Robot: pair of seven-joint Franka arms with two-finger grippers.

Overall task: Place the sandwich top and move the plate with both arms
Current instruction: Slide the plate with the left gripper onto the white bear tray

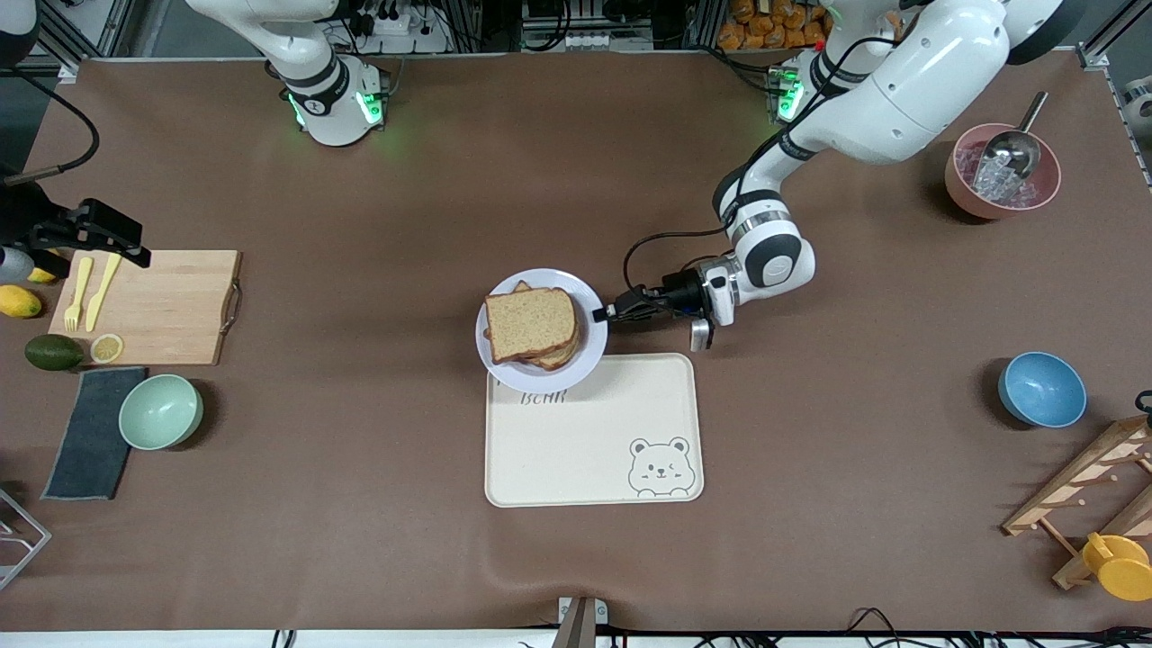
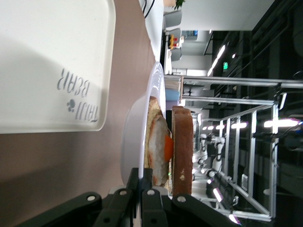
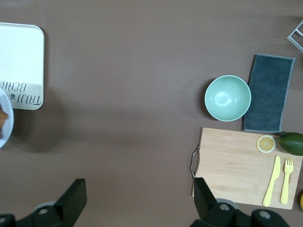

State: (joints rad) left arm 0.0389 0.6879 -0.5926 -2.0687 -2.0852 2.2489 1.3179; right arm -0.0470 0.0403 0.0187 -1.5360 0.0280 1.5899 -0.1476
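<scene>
One sandwich top [image 1: 531, 322], brown wholemeal, lies flat as the uppermost layer of a stack on the one plate [image 1: 589, 353]. In the left wrist view, seen edge-on, the sandwich top [image 2: 182, 151] sits over a fried egg [image 2: 161, 149] with an orange yolk, and a lower bread slice [image 2: 150, 137] is under that. So two bread slices, one egg.

The plate overlaps one corner of the single cream tray [image 1: 589, 450], the edge farthest from the front camera, its rim over the printed lettering; the rest of the plate is over the brown table cover [image 1: 576, 180]. One bear drawing [image 1: 661, 466] marks the tray corner nearest the camera.

Left gripper [image 1: 601, 315]: at the plate's rim, on the side toward the left arm's end of the table, fingers pressed together on the rim. Left wrist view shows the black fingers [image 2: 151, 201] clamped either side of the plate's [image 2: 130, 142] edge. Left arm reaches in low from its base, forearm angled down, wrist turned near horizontal.

Right gripper [image 3: 137, 198]: fingers spread wide, nothing between them, high over the bare table cover by the cutting board. That arm waits.

Toward the right arm's end: one wooden cutting board [image 1: 171, 306], one yellow fork [image 1: 76, 292], one yellow knife [image 1: 102, 290], one lemon slice [image 1: 106, 347], one avocado [image 1: 52, 352], one mint bowl [image 1: 160, 411], one dark cloth [image 1: 90, 432]. Toward the left arm's end: one blue bowl [image 1: 1042, 389], one pink bowl [image 1: 967, 184] with a metal scoop [image 1: 1012, 153].
</scene>
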